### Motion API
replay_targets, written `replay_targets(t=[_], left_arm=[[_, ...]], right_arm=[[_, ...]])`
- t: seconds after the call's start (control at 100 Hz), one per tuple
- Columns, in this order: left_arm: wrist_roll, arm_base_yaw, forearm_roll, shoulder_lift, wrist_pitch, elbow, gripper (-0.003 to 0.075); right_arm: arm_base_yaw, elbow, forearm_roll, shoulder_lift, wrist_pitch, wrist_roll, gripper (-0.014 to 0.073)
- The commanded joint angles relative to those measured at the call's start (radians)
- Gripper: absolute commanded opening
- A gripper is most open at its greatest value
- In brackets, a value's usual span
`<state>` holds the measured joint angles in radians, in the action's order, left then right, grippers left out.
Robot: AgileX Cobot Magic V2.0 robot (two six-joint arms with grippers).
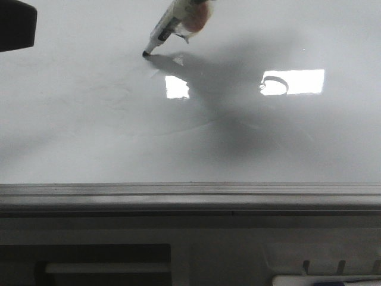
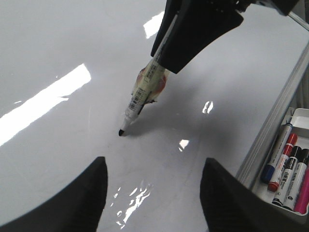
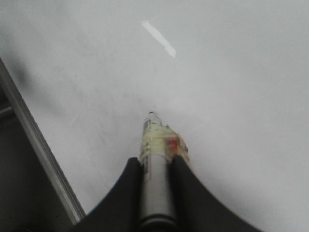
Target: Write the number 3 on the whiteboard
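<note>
Right gripper clamped on marker, tip at the whiteboard; left gripper hanging spread back from the board.

Right gripper: both dark fingers pressed against the barrel of a marker, which sticks out past the fingertips and slants down to the whiteboard, black tip on or just at its surface. Left gripper: fingers wide apart, nothing between them, held back from the whiteboard, well to the left of the marker tip, pointing toward it. In the front view a dark part of the left arm shows at the board's far-left edge.
</note>
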<state>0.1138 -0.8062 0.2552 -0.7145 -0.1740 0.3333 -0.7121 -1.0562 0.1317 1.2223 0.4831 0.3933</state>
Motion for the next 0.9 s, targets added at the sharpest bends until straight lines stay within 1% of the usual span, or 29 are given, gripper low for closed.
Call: replay_targets(t=[0.0, 0.2, 0.25, 0.36, 0.42, 0.7, 0.82, 0.89], left_arm=[[-0.010, -0.003, -0.015, 0.004, -0.064, 0.026, 0.0384], [-0.010, -0.003, -0.015, 0.004, -0.064, 0.026, 0.0384], [-0.010, -0.003, -0.015, 0.004, -0.064, 0.026, 0.0384], [-0.010, -0.003, -0.015, 0.004, -0.064, 0.026, 0.0384], [-0.010, -0.003, -0.015, 0.004, -0.064, 0.026, 0.0384], [-0.010, -0.003, -0.015, 0.004, -0.064, 0.026, 0.0384], [-0.010, -0.003, -0.015, 0.004, -0.061, 0.026, 0.0384], [-0.010, -0.003, -0.015, 0.004, -0.060, 0.026, 0.0384]], right_arm=[[0.021, -0.038, -0.009, -0.020, -0.053, -0.003, -0.0060], [0.040, -0.038, -0.021, -0.046, -0.017, -0.003, -0.0053], [0.043, -0.038, -0.023, -0.058, 0.015, -0.003, -0.0039], [0.043, -0.036, -0.056, -0.068, 0.084, -0.052, -0.0040], [0.043, -0.034, -0.058, -0.063, 0.117, -0.054, -0.0040], [-0.004, -0.034, -0.057, 0.017, 0.096, -0.054, -0.0040], [-0.004, -0.034, -0.058, 0.008, 0.096, -0.054, -0.0040], [-0.002, -0.034, -0.066, -0.009, 0.127, -0.056, -0.0040]])
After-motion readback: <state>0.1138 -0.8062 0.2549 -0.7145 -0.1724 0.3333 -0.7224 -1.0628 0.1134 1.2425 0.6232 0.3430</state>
